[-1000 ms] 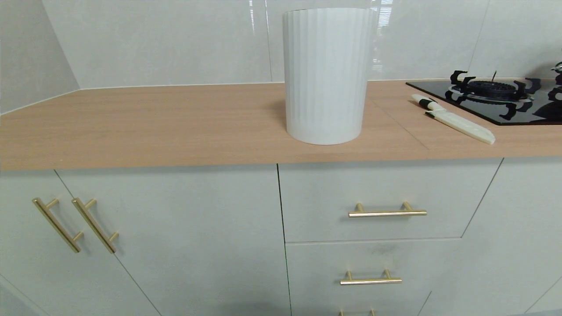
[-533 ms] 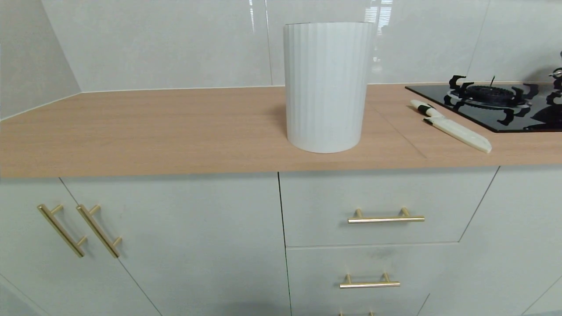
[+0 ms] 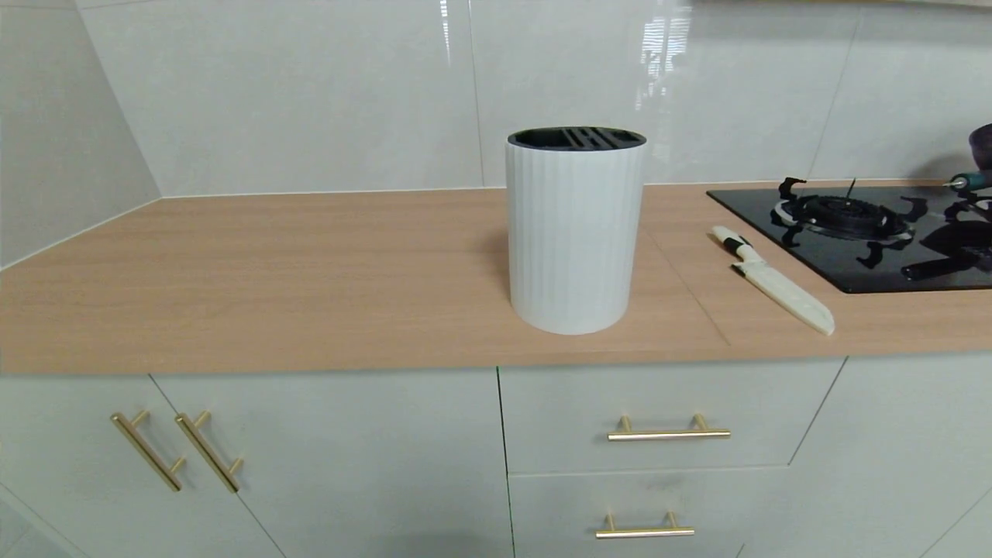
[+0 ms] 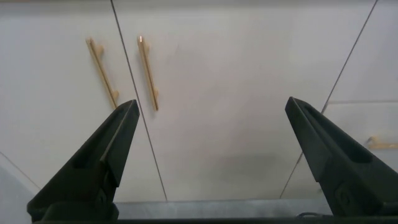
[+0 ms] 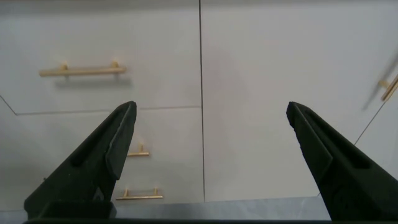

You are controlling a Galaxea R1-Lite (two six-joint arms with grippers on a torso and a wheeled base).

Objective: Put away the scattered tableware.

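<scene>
Head view: I see a white ribbed cylindrical knife holder with a black slotted top (image 3: 575, 232) standing upright on the light wood tabletop (image 3: 310, 271), near its front edge. The white-bladed knife with a white and black handle (image 3: 771, 279) lies flat on the tabletop to the right of the holder. It is apart from the holder, between it and the black glass gas hob (image 3: 852, 248). The handle points toward the tiled wall, the blade tip toward the front edge. A black burner grate (image 3: 845, 213) sits on the hob. Below the tabletop on the left are pale grey cabinet doors with two gold bar handles (image 3: 178, 461). To the right are drawer fronts, each with a gold bar handle (image 3: 668, 432).

Left wrist view: the left tool (image 4: 211, 106) has its two dark fingers (image 4: 106, 168) spread wide with nothing between them. It is low down, facing the cabinet doors, and the pair of gold handles (image 4: 148, 71) shows beyond it.

Right wrist view: the right tool (image 5: 210, 109) is likewise spread wide and holds nothing. It faces the drawer fronts, with a gold drawer handle (image 5: 83, 70) beyond its finger (image 5: 99, 168) and smaller handles lower down.
</scene>
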